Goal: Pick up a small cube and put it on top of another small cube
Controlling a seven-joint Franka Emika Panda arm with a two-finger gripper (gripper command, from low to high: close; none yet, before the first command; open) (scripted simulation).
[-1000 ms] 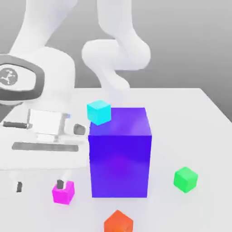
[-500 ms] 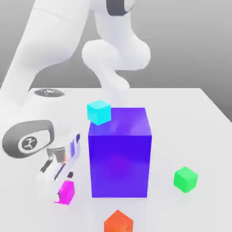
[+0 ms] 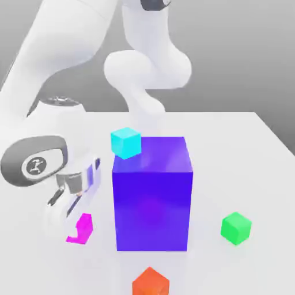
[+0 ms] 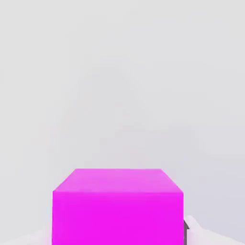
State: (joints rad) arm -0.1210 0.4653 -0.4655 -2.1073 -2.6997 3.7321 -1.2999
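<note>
White tabletop [image 3: 253, 173] under a grey backdrop carries everything. At the gripper [image 3: 74, 226], the jaws pinch the small cube [image 3: 81, 228] low on the exterior view's left, just beside the big blue-violet block [image 3: 152, 196]. It looks rigid, light and smooth-faced, so flat opposite sides suit the hold. Farther out sit a cyan cube [image 3: 126, 142], green cube [image 3: 235, 227] and orange cube [image 3: 150, 282].

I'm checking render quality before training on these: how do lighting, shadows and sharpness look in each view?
Exterior view: soft, even light, only faint shadows on the white table; the big blue-violet block shows a dim purplish glow on its front face; edges look slightly soft. Hand view: the magenta cube is flatly lit, its top lighter than its front, against a pale, featureless background.
</note>
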